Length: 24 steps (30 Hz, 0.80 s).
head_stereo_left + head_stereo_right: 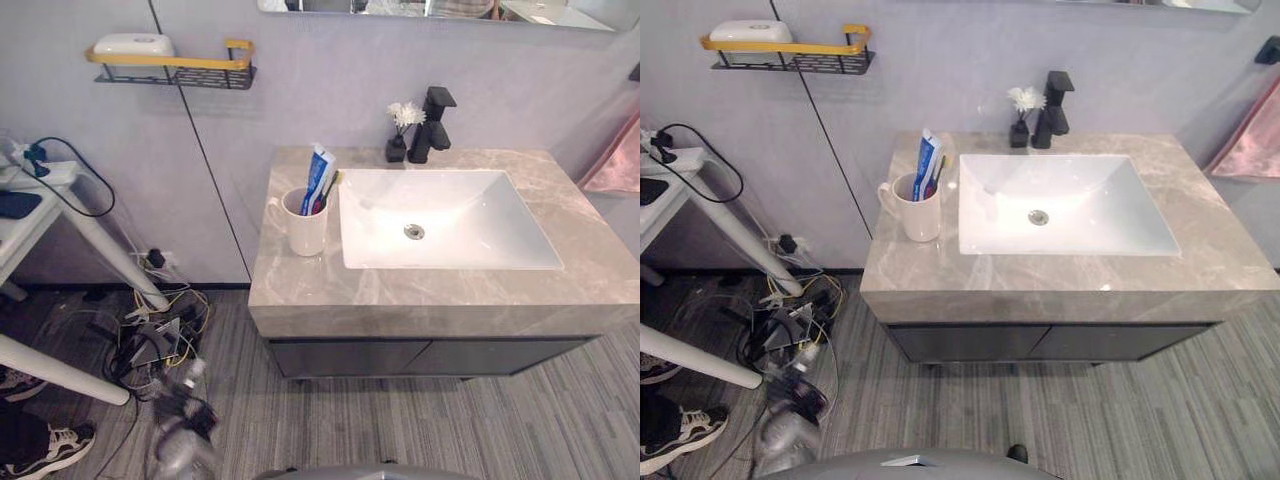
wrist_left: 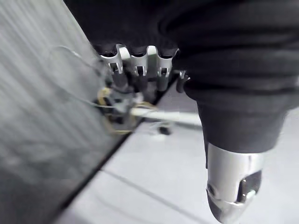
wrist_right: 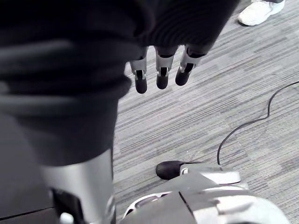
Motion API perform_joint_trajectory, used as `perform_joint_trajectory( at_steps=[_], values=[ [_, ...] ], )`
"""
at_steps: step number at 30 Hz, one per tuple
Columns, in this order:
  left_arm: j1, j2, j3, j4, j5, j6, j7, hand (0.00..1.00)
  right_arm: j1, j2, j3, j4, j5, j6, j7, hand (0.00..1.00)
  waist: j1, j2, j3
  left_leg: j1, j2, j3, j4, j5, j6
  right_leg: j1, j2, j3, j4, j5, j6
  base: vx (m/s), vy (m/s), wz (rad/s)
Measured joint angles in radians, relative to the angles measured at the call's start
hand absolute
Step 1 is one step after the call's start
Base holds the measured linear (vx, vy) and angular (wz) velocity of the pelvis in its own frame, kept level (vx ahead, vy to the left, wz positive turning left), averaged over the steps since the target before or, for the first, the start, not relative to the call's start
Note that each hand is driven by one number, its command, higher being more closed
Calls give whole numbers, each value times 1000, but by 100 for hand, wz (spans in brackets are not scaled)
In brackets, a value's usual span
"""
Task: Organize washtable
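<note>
**Washtable.** The grey marble counter (image 1: 420,295) carries a white sink (image 1: 470,235) set into its middle and right part. A white cup (image 1: 305,232) stands upright on the counter just beside the sink's left rim, handle turned away from the sink. In the cup stand a blue-and-white toothpaste tube (image 1: 317,178) and a toothbrush (image 1: 937,175), both leaning toward the sink. Behind the sink, a black faucet (image 1: 432,125) stands against the wall, with a small dark vase (image 1: 397,150) of white flowers just to its left.

**Surroundings.** A wall shelf (image 1: 170,68) with a yellow rail hangs up and to the left of the counter and holds a white box (image 1: 133,45). A pink towel (image 1: 615,160) hangs at the right edge.

**Hands.** The left hand (image 2: 140,63) hangs with fingers straight and empty, above the foot of the wall near a cable tangle (image 1: 150,345). The right hand (image 3: 161,72) hangs with fingers straight and empty over the striped floor (image 3: 224,93). Both are well apart from the cup and counter.
</note>
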Motion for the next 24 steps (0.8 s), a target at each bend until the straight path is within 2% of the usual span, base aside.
perform_joint_trajectory(
  at_steps=[2,4,5,6,8,10,14,18,21,22,24],
  values=[
    [-19,-3,19,-206,-56,-64,37,0,0,-2,5,24,31,-14,8,0,5,-5,-7,-8,1,-1,4,0,-1,3,0,0,0,0,0,-49,0,4],
    [-27,-3,3,-361,-84,-111,44,0,2,-1,13,26,51,-18,11,0,4,-10,-12,-11,1,-2,9,0,-1,3,-2,0,0,0,0,-47,5,4],
    [-35,-3,-25,-435,-84,-141,45,0,8,0,17,28,65,-21,20,0,4,-11,-13,-12,1,-2,12,0,-1,5,-3,0,0,0,0,-38,9,4],
    [-37,-4,-45,-469,-84,-148,44,0,11,0,20,29,64,-21,26,0,4,-12,-14,-13,1,-3,12,-1,-1,6,-3,0,0,0,0,-43,10,7],
    [-36,-4,-170,-587,-82,-171,29,0,18,0,38,29,65,-26,30,0,6,-17,-18,-16,1,-6,15,-6,-2,10,-3,-2,0,0,0,-40,7,6],
    [-35,-3,-272,-646,-75,-175,10,0,20,-1,48,28,64,-33,35,0,5,-20,-20,-17,1,-6,15,-9,-5,9,-3,-2,0,0,0,0,0,0],
    [-36,21,-607,-719,-70,-179,-88,0,20,-1,49,29,64,-42,47,0,-6,-19,-28,-33,1,-5,18,-10,-7,-8,-2,1,0,0,0,0,0,0],
    [-40,31,-731,-700,-70,-174,-158,0,17,-6,49,30,64,-44,48,0,-17,-17,-34,-51,4,-4,34,-8,-3,-24,1,3,0,0,1,25,-9,-1],
    [-57,45,-745,-685,-70,-166,-181,0,14,-10,53,30,62,-44,49,0,-22,-14,-35,-52,4,-4,34,-8,-3,-27,2,4,0,0,0,42,-10,0],
    [-68,52,-750,-674,-70,-165,-186,100,13,-10,54,30,61,-44,49,0,-23,-15,-35,-52,4,-4,35,-8,-3,-31,2,3,0,0,1,0,0,0],
    [-95,68,-761,-634,-70,-156,-195,100,11,-13,68,31,61,-44,47,0,-24,-16,-36,-54,4,-1,38,-8,-3,-33,1,4,0,0,1,0,0,0]
  ],
)
